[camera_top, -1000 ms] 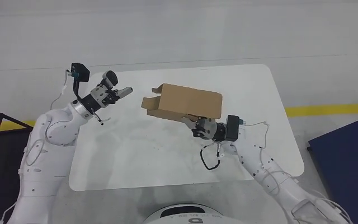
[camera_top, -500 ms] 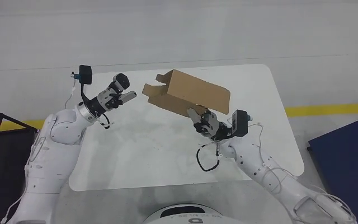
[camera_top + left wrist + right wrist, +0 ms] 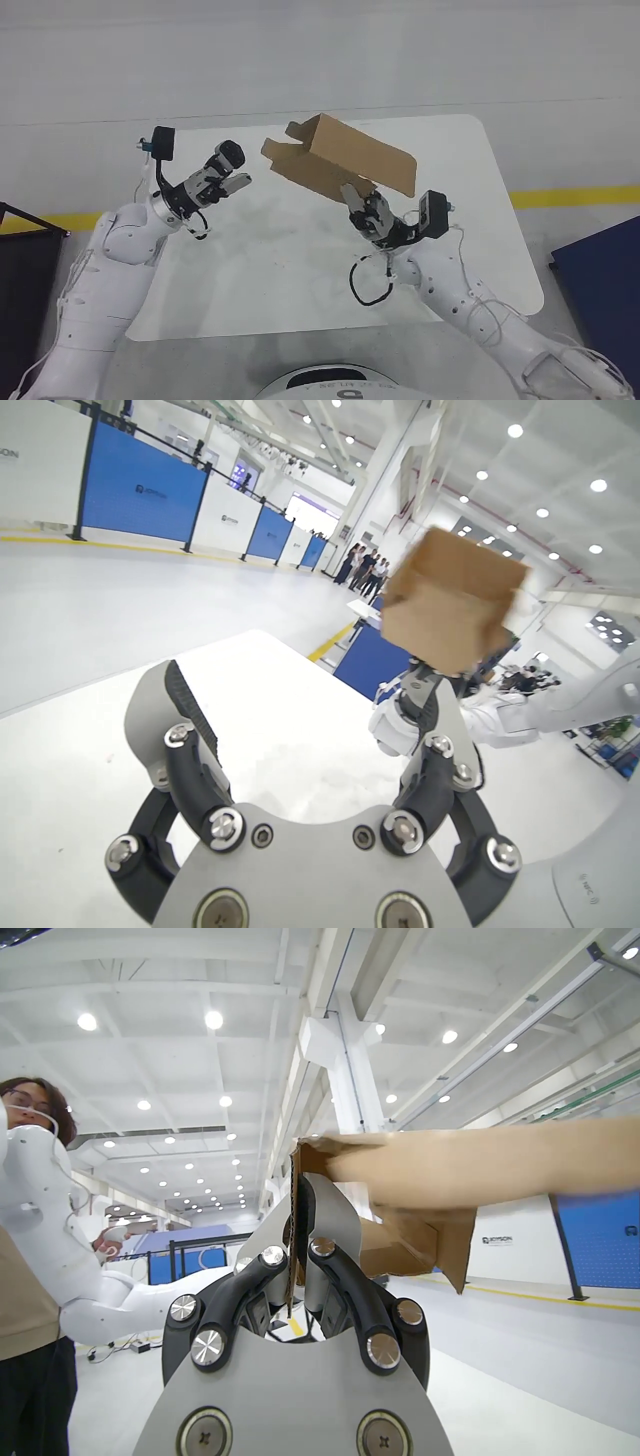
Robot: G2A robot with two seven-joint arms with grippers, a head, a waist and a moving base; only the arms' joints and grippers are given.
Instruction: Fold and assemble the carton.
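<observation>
Carton state: the brown corrugated cardboard carton [image 3: 350,160] is opened into a rectangular tube and held in the air above the white rounded-corner table [image 3: 250,290], touching nothing but the gripper that carries it. It is tilted.

Right gripper [image 3: 362,203]: jaws closed down to the thickness of one cardboard wall. In the right wrist view we see that wall edge-on between the pads. The grip sits on the carton's near side, toward its right-hand end.

Left gripper [image 3: 240,181]: jaws spread wide, holding nothing. It hangs over the table, near the carton but apart from it.

Key relation: in the top view the carton's long axis runs from the far centre of the table down toward the right arm. The open end with its loose flaps [image 3: 280,150] points toward the left gripper. The left wrist view confirms this, since it looks nearly straight into the open mouth. We cannot tell how many flaps are already folded in.

Judgement: the left arm is free and nearer the open end, so the flap fold should fall to it. It would come in roughly along the long axis while the right arm braces.
</observation>
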